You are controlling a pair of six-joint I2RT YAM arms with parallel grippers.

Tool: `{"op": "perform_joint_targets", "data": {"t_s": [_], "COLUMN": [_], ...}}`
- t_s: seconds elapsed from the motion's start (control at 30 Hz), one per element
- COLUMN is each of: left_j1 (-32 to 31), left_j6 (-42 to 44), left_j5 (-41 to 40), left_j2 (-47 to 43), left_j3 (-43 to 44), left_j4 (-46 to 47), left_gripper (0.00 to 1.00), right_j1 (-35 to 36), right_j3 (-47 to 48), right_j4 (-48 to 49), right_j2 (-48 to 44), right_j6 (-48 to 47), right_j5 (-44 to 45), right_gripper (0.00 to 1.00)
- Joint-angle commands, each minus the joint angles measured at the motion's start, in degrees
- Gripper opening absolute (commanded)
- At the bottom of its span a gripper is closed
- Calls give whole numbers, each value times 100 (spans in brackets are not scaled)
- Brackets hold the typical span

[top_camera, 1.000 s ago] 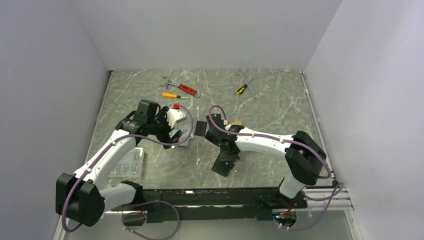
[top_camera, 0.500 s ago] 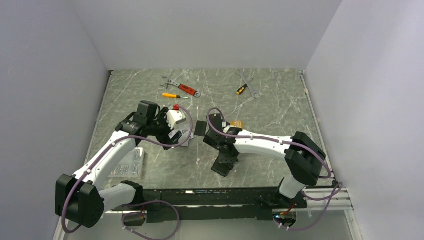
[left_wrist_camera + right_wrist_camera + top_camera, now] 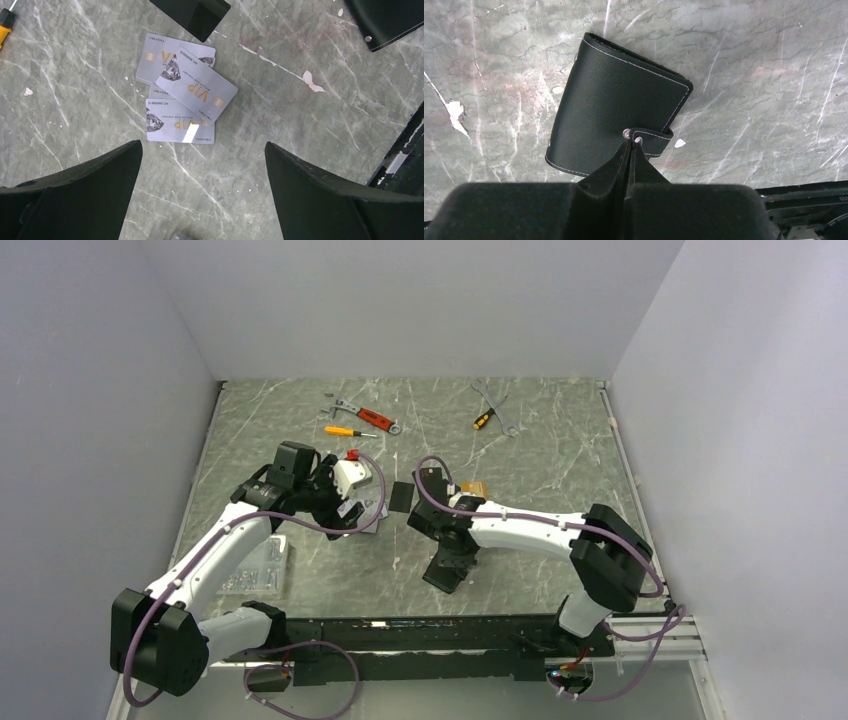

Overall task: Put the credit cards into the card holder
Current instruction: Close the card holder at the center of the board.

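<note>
While silver-grey credit cards lie fanned beneath the wide-spread left gripper, the black leather-like card holder, closed on the table, is pinched at its strap by the right gripper. Opening is judged under way; unsnapping is needed.

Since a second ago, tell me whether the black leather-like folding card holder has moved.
No: the card holder keeps its place beside the table's near edge, its strap pinched in the right gripper.

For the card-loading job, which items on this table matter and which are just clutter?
Job: silver VIP cards, black card, orange card, card holder.
Clutter: red-handled wrench, yellow screwdriver, spanner, clear packet.
</note>
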Motion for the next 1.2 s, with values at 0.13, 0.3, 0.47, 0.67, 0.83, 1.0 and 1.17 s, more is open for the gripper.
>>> {"op": "perform_joint_targets", "data": {"t_s": [0.13,0.3,0.47,0.67,0.83,1.0,1.17], "left_j1": [17,15,19,17,14,11,13], "left_j6": [106,130,154,167,145,168,180], "left_j5": [236,255,232,223,232,209,205], "left_j2": [-174,-174,-193,-199,-197,-216,-246], "left_j3": [1,-10,-27,-52,-54,-61,-84], "left_j4": [29,11,15,38,60,42,34], "left_gripper": [99,99,99,99,99,99,99], "right_j1": [10,14,36,65,125,140,146], "right_j3": [53,24,-122,-312,-382,-263,-148], "right_j4": [121,317,447,425,493,511,511], "right_j2": [-278,-124,-60,-120,-53,26,139], "right_j6": [250,219,227,268,271,229,145], "right_j5": [343,213,81,31,-53,-4,-24], "right_gripper": [0,0,0,0,0,0,0]}}
